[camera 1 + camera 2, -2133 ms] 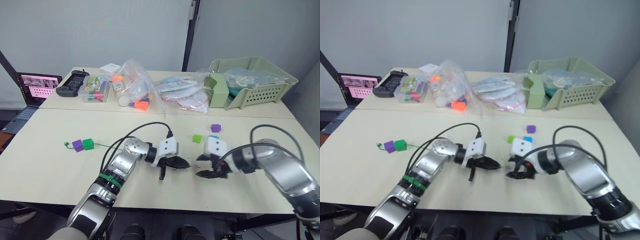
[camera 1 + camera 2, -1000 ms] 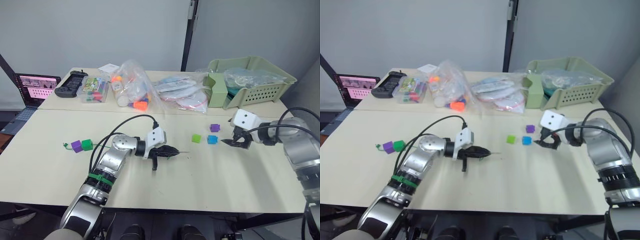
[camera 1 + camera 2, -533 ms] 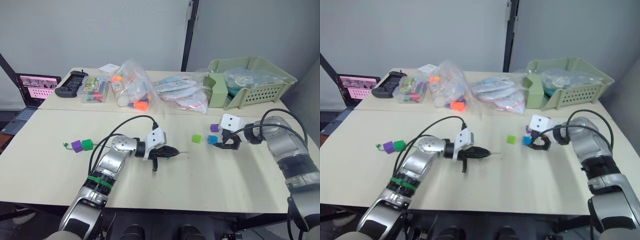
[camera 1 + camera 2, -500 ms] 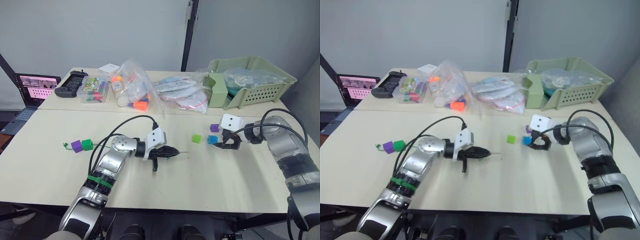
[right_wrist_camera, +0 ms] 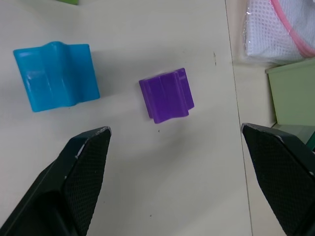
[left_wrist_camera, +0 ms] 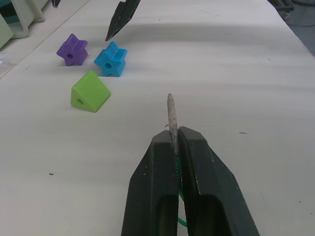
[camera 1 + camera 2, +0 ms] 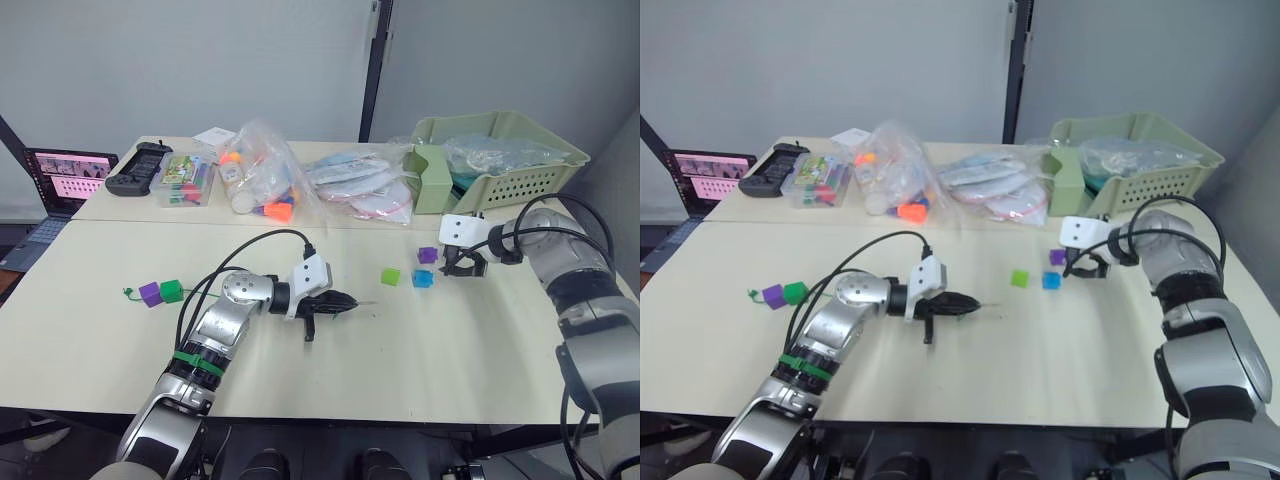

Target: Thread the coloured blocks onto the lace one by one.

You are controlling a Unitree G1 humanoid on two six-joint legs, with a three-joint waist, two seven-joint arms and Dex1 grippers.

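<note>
1. Near the middle of the worktop point(image 7: 470, 350), I have the left tool point(image 7: 352, 303) clamped tight on the lace point(image 6: 171, 123); its grey tip juts forward past the fingertips, pointing toward the loose blocks.
2. Behind that tool, the green cord trails off to my left, where a purple block point(image 7: 149, 293) and a dark green block point(image 7: 171, 291) sit touching each other on it, well apart from both tools.
3. Ahead of the lace tip lie three unthreaded blocks: a light green block point(image 7: 390, 276) nearest the tip, then a blue block point(image 7: 423, 278), then a second purple block point(image 7: 428, 255) just behind the blue one.
4. My right tool point(image 7: 462, 268) hangs just to the right of the blue and purple pair with its fingers point(image 5: 83, 187) spread wide and nothing between them; in the right wrist view the second purple block lies between the two fingers, untouched.
</note>
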